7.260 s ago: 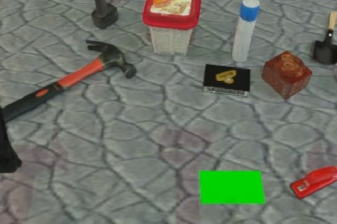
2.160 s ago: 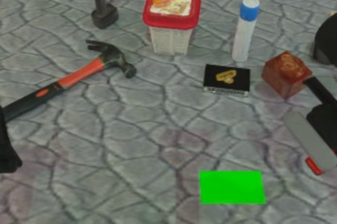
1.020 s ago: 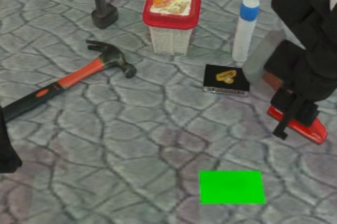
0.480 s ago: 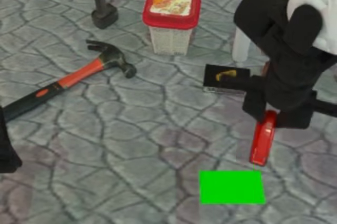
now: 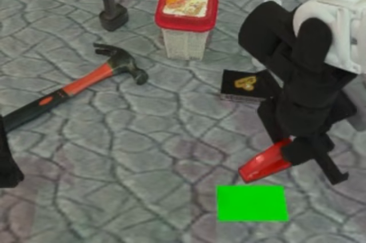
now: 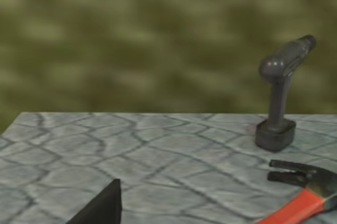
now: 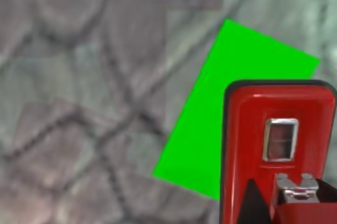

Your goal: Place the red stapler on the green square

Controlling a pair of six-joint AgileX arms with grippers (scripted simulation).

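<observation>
The red stapler point(image 5: 262, 164) hangs tilted in my right gripper point(image 5: 298, 150), which is shut on its rear end. Its free tip points toward the left, just beyond the far edge of the green square point(image 5: 251, 203) near the table's front. In the right wrist view the red stapler point(image 7: 279, 145) fills the near corner, and the green square point(image 7: 231, 108) lies partly beneath it. My left gripper point(image 5: 7, 166) stays parked at the left edge; one dark finger point(image 6: 102, 208) shows in its wrist view with bare table beside it.
A red-and-black hammer point(image 5: 74, 86) lies at the left, with a dark drill point(image 5: 108, 3) behind it. A red-lidded container point(image 5: 186, 20) stands at the back. A black box point(image 5: 246, 86) sits beside my right arm, which hides what stands at the back right.
My right gripper took the stapler from the front right, lifted it and carried it left. In the last half second the stapler swung from pointing forward to pointing left, nearer the green square.
</observation>
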